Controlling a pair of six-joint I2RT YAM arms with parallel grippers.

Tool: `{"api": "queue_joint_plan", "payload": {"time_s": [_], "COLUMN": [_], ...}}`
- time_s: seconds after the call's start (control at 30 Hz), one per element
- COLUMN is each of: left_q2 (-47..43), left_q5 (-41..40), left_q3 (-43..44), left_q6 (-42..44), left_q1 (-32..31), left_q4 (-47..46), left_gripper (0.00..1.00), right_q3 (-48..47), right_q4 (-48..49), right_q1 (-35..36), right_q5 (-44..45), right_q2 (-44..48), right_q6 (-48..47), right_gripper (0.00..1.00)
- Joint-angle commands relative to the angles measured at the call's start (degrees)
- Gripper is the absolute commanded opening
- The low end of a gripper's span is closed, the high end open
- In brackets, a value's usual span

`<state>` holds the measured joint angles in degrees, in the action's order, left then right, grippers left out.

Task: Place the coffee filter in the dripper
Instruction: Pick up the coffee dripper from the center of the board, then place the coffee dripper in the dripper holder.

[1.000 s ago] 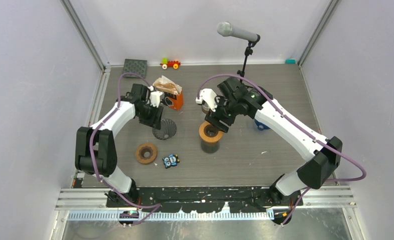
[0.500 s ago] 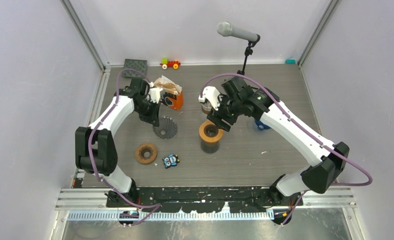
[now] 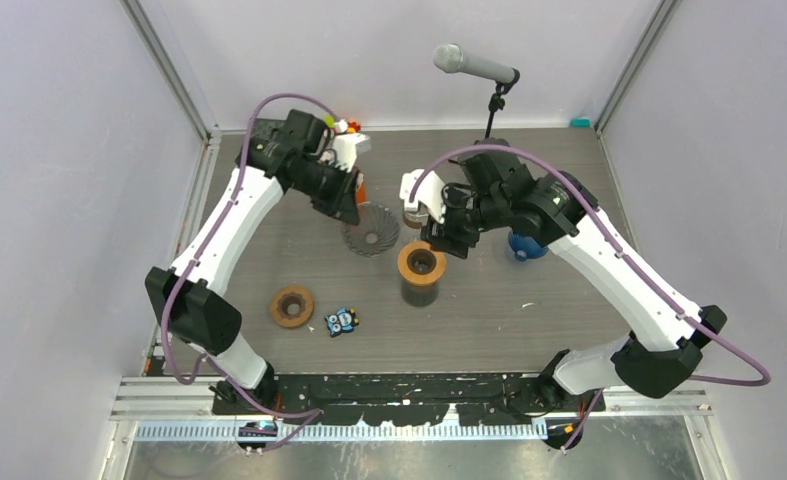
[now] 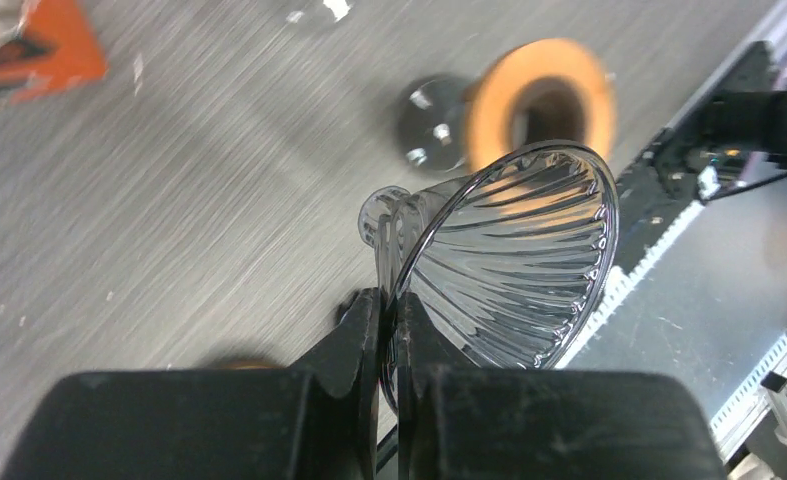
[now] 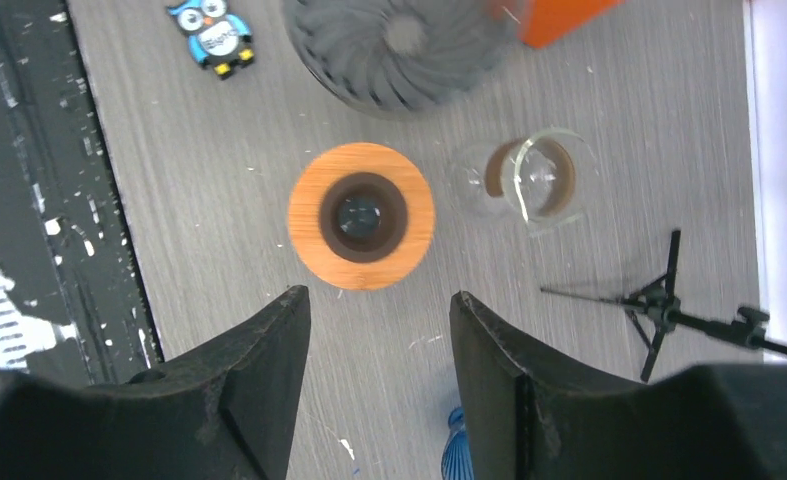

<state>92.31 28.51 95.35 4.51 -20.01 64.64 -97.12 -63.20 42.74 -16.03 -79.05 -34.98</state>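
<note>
1. The left gripper (image 4: pixel 390 305) is clamped shut on the rim of the dripper (image 4: pixel 514 260), a clear, ribbed glass cone.
2. The dripper is held roughly upright, near the middle of the table (image 3: pixel 529 320). It sits just left of a dark jar with an orange ring top (image 3: pixel 421 268).
3. The right gripper (image 5: pixel 377 300) hovers directly over that jar. Its two black fingers stand apart with nothing between them, and the jar's round mouth shows between them from above.
4. An orange box (image 5: pixel 559 14) stands behind the dripper, mostly hidden by the left arm, and its contents are hidden.
5. A small clear glass (image 5: pixel 534 180) stands just beyond the jar, towards the back wall.
6. A brown ring (image 3: pixel 292 306) and a small owl toy (image 3: pixel 341 321) lie close together on the near left part of the table.
7. A microphone (image 3: pixel 474 64) on a thin stand rises at the back.
8. A blue object (image 3: pixel 525 247) lies partly under the right arm.
</note>
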Motion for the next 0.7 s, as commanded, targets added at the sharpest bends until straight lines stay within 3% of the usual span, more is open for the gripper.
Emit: {"api": "queue_joint_plan", "payload": {"time_s": [0.0, 0.23, 0.67], "left_q2": [3.5, 12.8, 18.5], "left_q5": [3.8, 4.5, 9.6], "left_q3": [10.6, 22.1, 25.7], "left_q6": [-4.2, -6.2, -7.4], "left_q1": [-5.6, -12.4, -14.9], "left_q4": [4.9, 9.2, 10.0], "left_gripper": [0.00, 0.00, 0.00], "right_q3": [-1.9, 0.9, 5.3], "right_q4": [-4.4, -3.7, -4.1], "right_q1": [5.7, 13.3, 15.2], "right_q5": [2.2, 15.2, 18.5], "right_q2": [2.0, 2.0, -1.6], "right_q6": [-4.4, -7.3, -9.3], "right_gripper": [0.58, 0.57, 0.57]}}
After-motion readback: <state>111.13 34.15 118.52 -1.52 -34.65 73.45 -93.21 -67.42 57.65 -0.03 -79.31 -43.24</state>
